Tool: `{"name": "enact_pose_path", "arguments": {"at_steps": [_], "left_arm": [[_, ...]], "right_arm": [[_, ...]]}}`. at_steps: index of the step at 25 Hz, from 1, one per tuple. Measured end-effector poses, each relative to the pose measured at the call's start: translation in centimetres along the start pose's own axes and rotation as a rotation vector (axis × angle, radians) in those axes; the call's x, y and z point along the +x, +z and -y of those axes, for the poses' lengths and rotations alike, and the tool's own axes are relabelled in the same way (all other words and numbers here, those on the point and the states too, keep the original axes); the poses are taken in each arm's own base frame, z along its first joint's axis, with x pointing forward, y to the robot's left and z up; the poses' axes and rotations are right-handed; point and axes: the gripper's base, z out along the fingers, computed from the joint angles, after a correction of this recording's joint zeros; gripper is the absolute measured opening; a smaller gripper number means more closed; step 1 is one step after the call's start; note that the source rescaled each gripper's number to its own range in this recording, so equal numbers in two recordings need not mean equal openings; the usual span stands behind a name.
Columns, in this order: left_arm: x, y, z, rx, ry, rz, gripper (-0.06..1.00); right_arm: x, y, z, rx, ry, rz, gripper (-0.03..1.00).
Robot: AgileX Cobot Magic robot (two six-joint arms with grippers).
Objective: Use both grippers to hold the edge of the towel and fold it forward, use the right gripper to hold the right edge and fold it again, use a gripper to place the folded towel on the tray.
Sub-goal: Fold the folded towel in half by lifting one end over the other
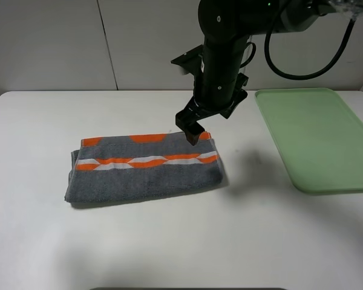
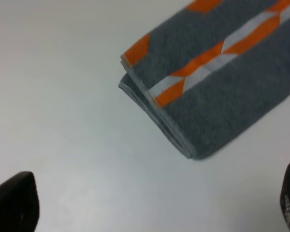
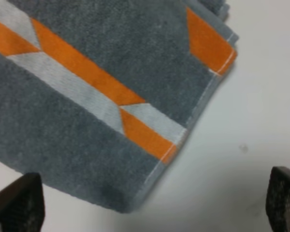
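Note:
The dark grey towel lies folded in a long band on the white table, with its orange marks and white stripe facing up. My right gripper hangs open just above the towel's far right corner. In the right wrist view the towel and its pale right edge sit below the open right gripper, with nothing between the fingers. In the left wrist view the left gripper is open over bare table, apart from the towel's left end. The pale green tray lies empty to the right.
The white table extends in front of and to the left of the towel. A pale wall stands behind it. The right arm's black body and cable rise above the towel's far side.

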Motion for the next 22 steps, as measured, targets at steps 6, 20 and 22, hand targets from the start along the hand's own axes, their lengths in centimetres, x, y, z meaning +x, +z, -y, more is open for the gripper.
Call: {"name": "enact_pose_path", "arguments": {"at_steps": [6,20,22], "left_arm": [[2.0,-3.5,0.9,-0.024,-0.082,0.104,1.0],[10.8,-5.7,3.9,-0.025,-0.32,0.247,1.0],[11.9,-5.2,4.1,-0.036,-0.343,0.261,1.0]], "right_arm": [[0.0,0.0,-0.3,-0.028,0.018,0.0,1.0],[0.0,0.0,-0.4,-0.049,0.037,0.0,1.0],[0.0,0.0,-0.4,-0.049,0.038,0.0,1.0]]}}
